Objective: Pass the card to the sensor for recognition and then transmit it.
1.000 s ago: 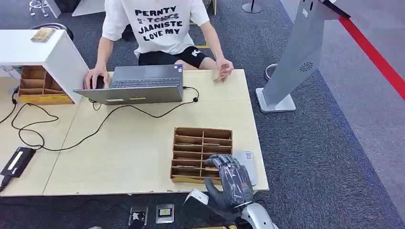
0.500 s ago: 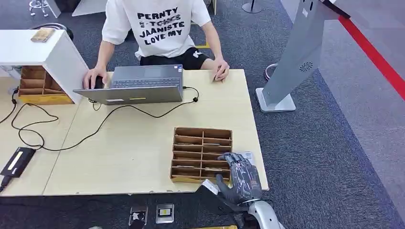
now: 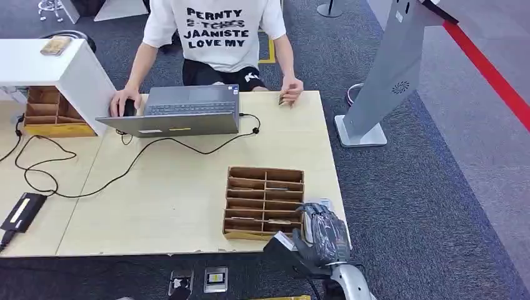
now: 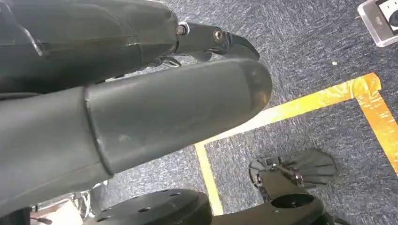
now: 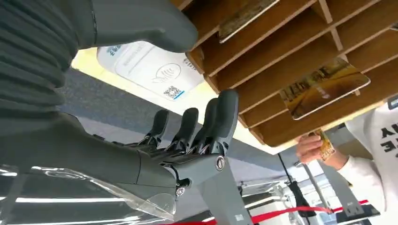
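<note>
A wooden slotted organizer stands near the table's front right corner, with cards lying in some slots; one yellowish card leans in a compartment. Right beside it lies the white sensor pad with a contactless mark. My right hand hovers over the sensor's near end, its fingers stretched out, the thumb apart and nothing in it. My left hand hangs over the carpet and holds nothing. A person across the table holds a card in one hand.
The person's other hand rests by a grey laptop whose black cable runs across the table. A white box and a second organizer stand far left, a black device near left. A grey kiosk stands on the carpet at right.
My right hand has slid to the right, off the organizer's near corner and over the sensor. The person has shifted slightly behind the laptop.
</note>
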